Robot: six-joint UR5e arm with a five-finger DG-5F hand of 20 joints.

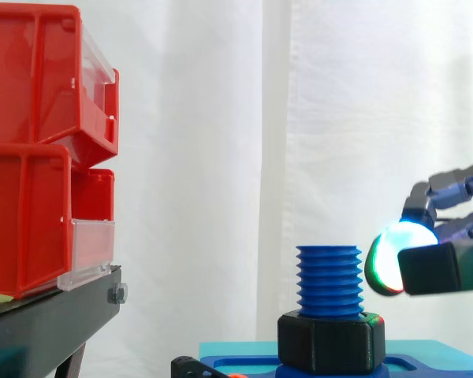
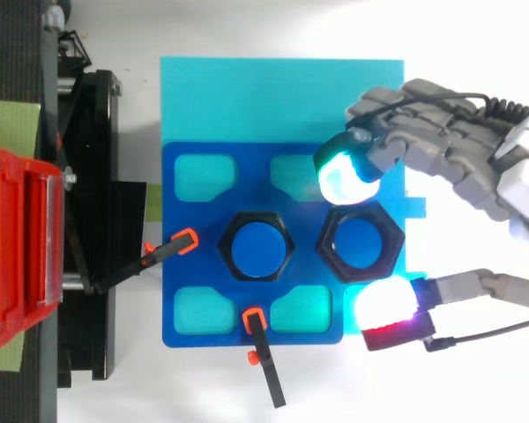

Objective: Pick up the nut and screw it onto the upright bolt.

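Red bins [image 1: 31,157] sit stacked on a black stand [image 1: 47,323] at the left. On the white bench lies a cyan board [image 2: 247,97] carrying a blue plate [image 2: 189,264]. The hand [image 2: 458,141] reaches in from the right, its fingers [image 2: 344,176] grasping the nut. The blue bolt [image 1: 329,279] stands upright, with a black hex collar [image 1: 331,342] round its foot. The nut [image 2: 395,248] is held above the plate just right of the bolt. Seen from above, it lies between a cyan pad by its upper edge and a magenta pad by its lower edge. From the side, the pads hang level with the threads, apart from the bolt.
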